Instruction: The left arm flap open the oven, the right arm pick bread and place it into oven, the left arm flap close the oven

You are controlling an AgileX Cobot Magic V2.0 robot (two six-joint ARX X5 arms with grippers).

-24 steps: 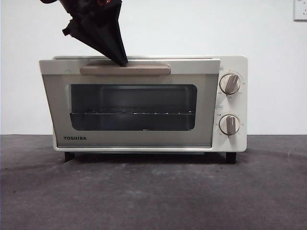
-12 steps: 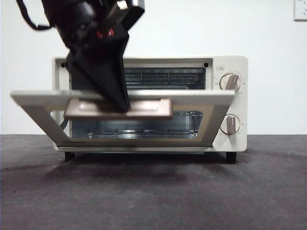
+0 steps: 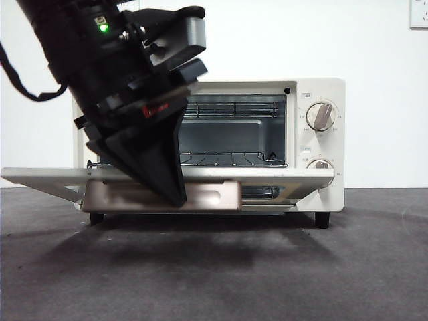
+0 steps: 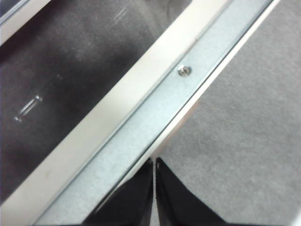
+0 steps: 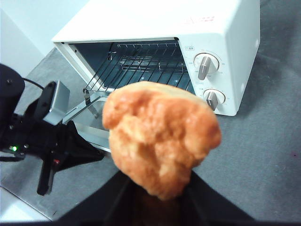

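Observation:
The cream-white oven stands at the back of the table with its door folded down almost level. The wire rack inside is bare. My left gripper is shut, its tips pressing on the beige handle. The left wrist view shows its jaws together at the door's metal edge. My right gripper is shut on the golden bread and holds it in the air in front of the open oven. The bread is out of the front view.
Two round knobs sit on the oven's right panel. The dark grey table mat stretches in front of the oven. The left arm stands at the door's left front. A white wall is behind.
The left gripper has pulled the handle down and toward the camera. The door went from slightly open, to half open, to almost level, and the rack inside now shows.

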